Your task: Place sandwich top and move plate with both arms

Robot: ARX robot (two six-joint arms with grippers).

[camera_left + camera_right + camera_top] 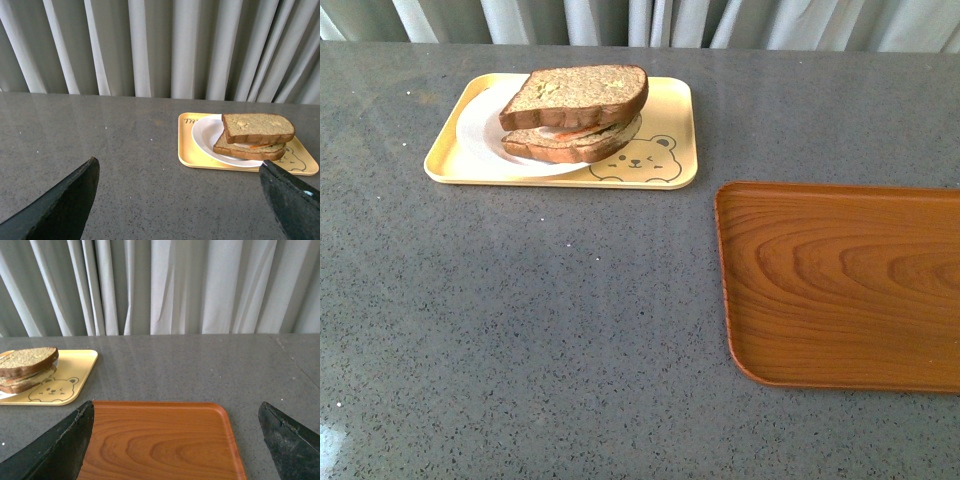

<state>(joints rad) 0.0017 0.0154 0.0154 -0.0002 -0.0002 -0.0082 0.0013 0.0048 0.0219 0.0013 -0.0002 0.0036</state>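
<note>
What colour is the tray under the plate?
Pale yellow tray with a bear drawing; clearest in front view.

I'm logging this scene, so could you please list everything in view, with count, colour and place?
top slice: one, brown, on the filling, topping the sandwich
bottom slice: one, brown, on the plate
filling: orange and white, between the slices
plate: one, white, on the yellow tray
yellow tray: one, bear drawing, far left of the table
wood tray: one, brown, bare, right side
table: grey, speckled
curtain: pale grey, behind the table
left pincer: black, open, holds nothing
right pincer: black, open, over the wood tray
</note>
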